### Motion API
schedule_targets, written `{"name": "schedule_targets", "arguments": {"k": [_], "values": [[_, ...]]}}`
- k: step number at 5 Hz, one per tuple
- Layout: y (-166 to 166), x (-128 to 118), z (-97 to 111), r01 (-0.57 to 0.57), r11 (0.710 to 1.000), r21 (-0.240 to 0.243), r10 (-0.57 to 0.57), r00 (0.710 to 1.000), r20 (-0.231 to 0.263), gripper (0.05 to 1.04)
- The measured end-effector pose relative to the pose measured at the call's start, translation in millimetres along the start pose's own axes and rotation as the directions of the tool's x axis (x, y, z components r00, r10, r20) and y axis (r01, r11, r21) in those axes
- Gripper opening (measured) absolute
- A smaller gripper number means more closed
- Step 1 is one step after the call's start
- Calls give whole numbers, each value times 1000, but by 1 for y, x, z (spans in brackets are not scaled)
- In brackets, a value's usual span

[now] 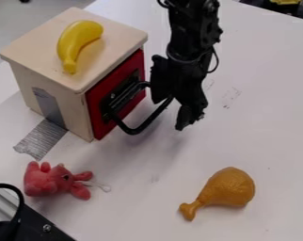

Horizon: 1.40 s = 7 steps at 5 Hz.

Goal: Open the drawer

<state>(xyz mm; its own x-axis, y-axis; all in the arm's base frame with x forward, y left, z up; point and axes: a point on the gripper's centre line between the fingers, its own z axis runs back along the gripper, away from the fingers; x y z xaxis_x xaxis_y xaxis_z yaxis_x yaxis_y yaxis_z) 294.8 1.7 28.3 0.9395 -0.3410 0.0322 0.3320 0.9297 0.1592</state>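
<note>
Claw: upper centre, fingers parted at the handle.
Drawer: upper left, shut.
Clearance: I see tabletop extending right.
Arm: descends from top edge.

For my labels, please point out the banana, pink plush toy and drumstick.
Banana [70,41], camera view, middle of its curve.
Pink plush toy [46,181], camera view, its body.
Drumstick [229,187], camera view, its thick end.
</note>
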Motion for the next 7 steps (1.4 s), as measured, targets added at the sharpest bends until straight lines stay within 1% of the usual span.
{"name": "schedule_targets", "arguments": {"k": [1, 2, 3, 4, 5, 6, 7], "values": [[2, -5, -13, -17, 1000, -7, 17, 999, -45, 972], [0, -6, -17, -45, 999, -27, 44, 998, -53, 679], [-9, -2, -18, -82, 994, -70, 80, 996, -32, 388], [-25, 3, -15, -105, 990, -91, 103, 994, -23, 193], [-49, 9, -11, -104, 989, -108, 103, 995, -17, 156], [-71, 13, -8, -93, 989, -113, 92, 996, -9, 152], [-81, 15, -7, -103, 988, -119, 103, 995, -6, 178]]}}
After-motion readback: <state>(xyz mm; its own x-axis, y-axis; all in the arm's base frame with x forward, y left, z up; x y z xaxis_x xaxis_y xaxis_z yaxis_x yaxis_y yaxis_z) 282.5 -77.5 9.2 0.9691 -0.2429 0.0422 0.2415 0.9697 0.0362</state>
